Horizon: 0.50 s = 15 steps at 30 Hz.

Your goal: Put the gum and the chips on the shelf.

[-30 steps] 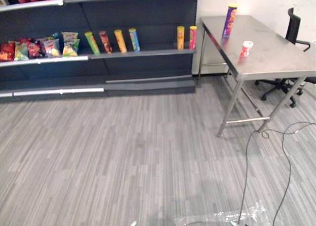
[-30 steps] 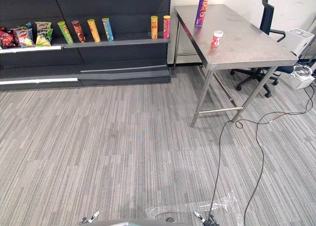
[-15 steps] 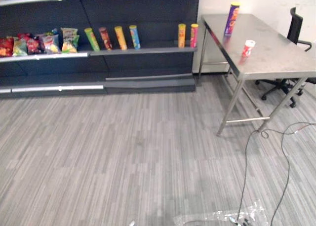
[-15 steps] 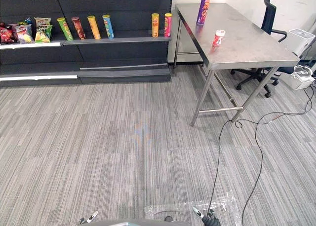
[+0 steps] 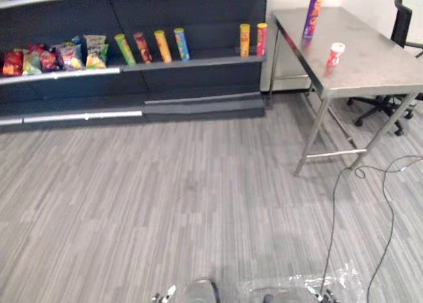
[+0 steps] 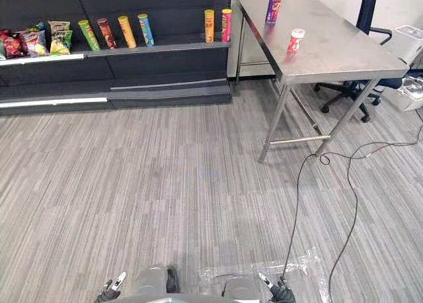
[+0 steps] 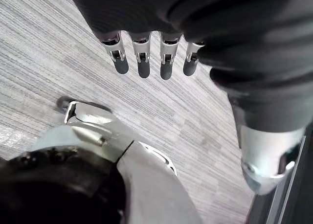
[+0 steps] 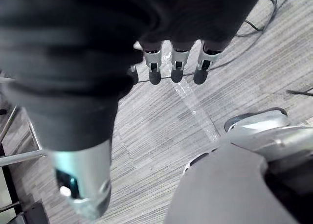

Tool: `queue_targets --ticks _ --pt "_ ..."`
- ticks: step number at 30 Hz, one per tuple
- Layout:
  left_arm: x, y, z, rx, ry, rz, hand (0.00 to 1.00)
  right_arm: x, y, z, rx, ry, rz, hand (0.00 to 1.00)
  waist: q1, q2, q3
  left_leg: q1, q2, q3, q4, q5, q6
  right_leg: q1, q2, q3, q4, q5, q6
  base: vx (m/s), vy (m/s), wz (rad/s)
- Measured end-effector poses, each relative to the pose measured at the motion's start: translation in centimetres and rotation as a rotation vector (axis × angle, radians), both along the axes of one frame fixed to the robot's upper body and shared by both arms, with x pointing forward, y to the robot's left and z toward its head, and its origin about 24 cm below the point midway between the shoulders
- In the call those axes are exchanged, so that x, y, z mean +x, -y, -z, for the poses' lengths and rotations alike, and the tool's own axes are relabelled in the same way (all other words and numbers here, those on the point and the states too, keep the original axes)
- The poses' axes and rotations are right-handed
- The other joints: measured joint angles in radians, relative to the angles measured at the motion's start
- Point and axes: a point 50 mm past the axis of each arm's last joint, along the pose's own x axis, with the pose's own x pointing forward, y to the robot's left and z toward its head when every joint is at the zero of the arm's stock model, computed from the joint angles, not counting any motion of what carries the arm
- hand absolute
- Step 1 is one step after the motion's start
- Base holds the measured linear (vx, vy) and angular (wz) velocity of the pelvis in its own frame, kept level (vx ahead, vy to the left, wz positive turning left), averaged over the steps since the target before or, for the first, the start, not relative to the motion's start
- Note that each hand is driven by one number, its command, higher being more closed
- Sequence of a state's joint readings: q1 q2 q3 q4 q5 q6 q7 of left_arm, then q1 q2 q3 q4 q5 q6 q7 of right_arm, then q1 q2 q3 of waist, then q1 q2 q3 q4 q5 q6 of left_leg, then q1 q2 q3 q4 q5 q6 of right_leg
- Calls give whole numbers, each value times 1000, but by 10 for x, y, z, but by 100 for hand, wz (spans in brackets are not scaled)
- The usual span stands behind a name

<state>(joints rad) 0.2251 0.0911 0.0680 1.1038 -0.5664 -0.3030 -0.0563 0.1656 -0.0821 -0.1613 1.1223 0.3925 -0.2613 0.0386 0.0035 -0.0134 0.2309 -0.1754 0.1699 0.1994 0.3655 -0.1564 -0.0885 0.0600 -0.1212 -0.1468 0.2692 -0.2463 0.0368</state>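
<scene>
While both hands hang low over the grey carpet floor (image 5: 165, 204), the task's things are seen standing on the steel surface (image 5: 377, 65) at the right: the purple chips can (image 5: 312, 14) is upright towards the far end, and the small red-and-white gum tub (image 5: 336, 53) is set nearer, apart from it (its label is too small to be made out). The can's top is cut off in the right eye view. To the left of the surface the dark shelf (image 5: 211, 15) is seen, on which four tall cans (image 5: 162, 46) are lined up, leaning slightly. A yellow and pink pair (image 5: 253, 40) is stood near its right end and snack bags (image 5: 53, 57) are laid at its left, the outermost cut by the picture's edge. Of the row above, only the bottoms can be seen. A black office chair (image 5: 401, 18) is partly hidden behind the surface. The left hand (image 7: 143, 62) is shown with fingers straight and set apart from the thumb, nothing being clasped; the right hand (image 8: 176, 70) is held likewise. A crumpled clear plastic sheet (image 5: 291, 288) is spread on the floor, partly cut off.
</scene>
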Motion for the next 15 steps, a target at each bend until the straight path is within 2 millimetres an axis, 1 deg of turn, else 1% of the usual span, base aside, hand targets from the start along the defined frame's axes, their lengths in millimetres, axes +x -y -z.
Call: queue_targets --ticks 1,2,3,4,5,6,7,8,9,10,11,12,13,14,15 --pt "-1 1 0 -7 2 -7 0 -2 1 0 1 -1 4 0 -1 3 1 0 2 -7 -39 17 -9 5 -9 6 0 -4 6 213 292 -14" --pt "-2 3 1 -19 5 -17 0 -5 2 0 2 0 12 0 -1 13 4 2 9 -28 -106 55 -36 18 -19 22 -1 -16 26 242 345 -20" --pt "-3 5 1 -28 6 -21 0 -5 6 -1 -5 3 15 0 -2 31 7 2 34 -36 -145 68 -42 35 -19 37 -2 -29 47 263 376 -26" --pt "-5 7 1 -34 3 -27 0 -6 7 -1 -9 0 15 0 -2 38 11 1 42 -34 -136 103 -52 46 -23 46 -3 -37 61 387 518 -34" --pt "-8 6 2 -35 -5 -28 0 -9 7 0 -6 -13 16 0 2 41 10 5 21 -17 -88 127 -20 73 -49 71 -19 -47 76 274 360 -26" --pt "-9 4 1 -27 -8 -26 0 -10 5 1 -2 -21 15 0 3 32 8 2 7 -8 -61 95 -4 87 -62 75 -38 -48 77 417 452 -20" --pt "-6 -3 0 3 -1 -21 0 -8 0 2 2 -28 -13 0 0 4 -5 -22 -23 7 11 28 25 103 -91 92 -57 -42 71 267 249 -6" --pt "-4 -5 -1 18 0 -13 0 -8 -2 3 5 -27 -12 0 -1 -11 -11 -34 -38 10 39 2 36 103 -106 100 -58 -23 88 377 388 6" --pt "-1 -8 -2 37 -4 11 0 -8 -4 3 7 -30 6 0 -2 -19 -16 -42 -59 16 72 -34 46 103 -130 104 -54 1 116 279 337 6" --pt "-1 -8 -2 41 -8 26 0 -9 -4 3 4 -35 18 0 0 -24 -24 -38 -72 23 77 -49 54 100 -143 105 -45 20 114 342 383 -3" --pt "-1 -8 -1 42 -20 37 0 -10 -3 3 -5 -39 20 0 2 -24 -32 -17 -89 39 66 -67 63 82 -163 107 -2 48 114 286 292 -14" --pt "-2 -7 -1 48 -30 47 0 -10 -3 3 -7 -42 19 0 3 -22 -36 -3 -99 47 53 -72 71 64 -173 112 42 63 114 287 253 -24" --pt "-3 -8 -1 68 -43 74 0 -11 -3 3 -10 -43 17 0 4 -24 -46 33 -123 66 12 -76 79 -7 -199 132 181 100 106 289 224 -14" --pt "-4 -9 -1 79 -52 110 0 -11 -3 3 -9 -42 16 0 0 -23 -48 66 -144 69 -23 -76 86 -59 -222 126 295 147 80 343 256 -8" --pt "-3 -8 -1 90 -56 161 0 -10 -3 3 -12 -37 14 0 -4 -20 -54 110 -166 74 -64 -75 108 -123 -253 113 421 229 37 291 196 6"
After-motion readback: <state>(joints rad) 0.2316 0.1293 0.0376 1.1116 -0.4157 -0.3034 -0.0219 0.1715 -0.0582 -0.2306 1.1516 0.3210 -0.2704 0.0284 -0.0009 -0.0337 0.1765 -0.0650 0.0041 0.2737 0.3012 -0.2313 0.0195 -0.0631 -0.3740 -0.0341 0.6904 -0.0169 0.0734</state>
